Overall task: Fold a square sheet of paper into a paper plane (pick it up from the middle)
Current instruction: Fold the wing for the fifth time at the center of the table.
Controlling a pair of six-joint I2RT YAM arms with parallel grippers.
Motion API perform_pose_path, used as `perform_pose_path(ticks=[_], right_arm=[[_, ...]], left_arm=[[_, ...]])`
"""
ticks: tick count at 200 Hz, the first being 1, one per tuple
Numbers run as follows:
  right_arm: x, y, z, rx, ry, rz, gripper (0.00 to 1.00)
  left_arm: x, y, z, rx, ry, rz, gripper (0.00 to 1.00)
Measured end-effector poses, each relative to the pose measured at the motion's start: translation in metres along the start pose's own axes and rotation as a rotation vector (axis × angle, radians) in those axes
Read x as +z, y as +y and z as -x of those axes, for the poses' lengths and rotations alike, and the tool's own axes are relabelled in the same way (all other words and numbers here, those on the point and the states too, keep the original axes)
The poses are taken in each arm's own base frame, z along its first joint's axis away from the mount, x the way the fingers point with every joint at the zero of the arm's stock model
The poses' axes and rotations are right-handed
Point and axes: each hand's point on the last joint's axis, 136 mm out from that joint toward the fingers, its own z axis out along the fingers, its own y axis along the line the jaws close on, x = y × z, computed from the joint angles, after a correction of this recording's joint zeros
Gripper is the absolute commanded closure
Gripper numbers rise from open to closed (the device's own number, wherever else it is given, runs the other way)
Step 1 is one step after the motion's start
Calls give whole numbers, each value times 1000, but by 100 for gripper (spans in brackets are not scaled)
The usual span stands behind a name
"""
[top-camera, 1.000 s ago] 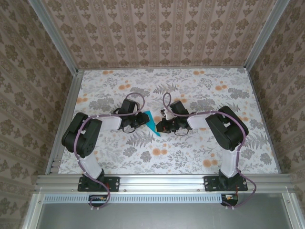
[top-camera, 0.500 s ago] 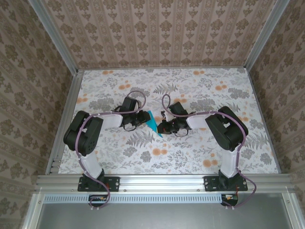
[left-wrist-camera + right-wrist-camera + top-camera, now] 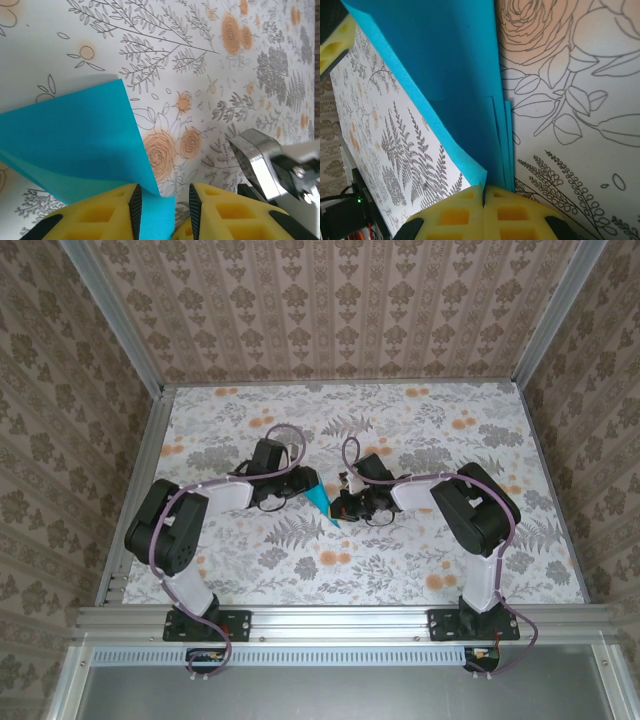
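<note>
The teal-blue square sheet of paper [image 3: 320, 502] is folded into several layers and stands up from the middle of the table between the two grippers. My right gripper [image 3: 338, 506] is shut on it. In the right wrist view the layered edges of the paper [image 3: 450, 75] run down into the closed yellow fingertips of my right gripper [image 3: 484, 192]. My left gripper [image 3: 303, 485] is at the paper's left side. In the left wrist view its jaws [image 3: 164, 210] stand apart, and a flap of the paper [image 3: 70, 135] hangs in the gap against the left pad.
The floral tabletop [image 3: 400, 420] is fenced by aluminium rails and patterned walls. Part of the right gripper's metal body [image 3: 265, 160] shows close to the left fingers. A yellow finger of the left gripper [image 3: 332, 40] sits at the paper's far edge.
The left gripper has shifted slightly up and to the right along the paper, and its jaws have parted a little. The right gripper keeps its hold on the paper, almost unmoved.
</note>
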Motion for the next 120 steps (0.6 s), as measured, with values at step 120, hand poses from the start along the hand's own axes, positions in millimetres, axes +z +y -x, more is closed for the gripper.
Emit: perform_pose_path(ticks=[120], right_arm=[[-1, -2, 3, 64, -12, 26, 98]], left_arm=[[4, -10, -40, 68, 34, -51, 73]])
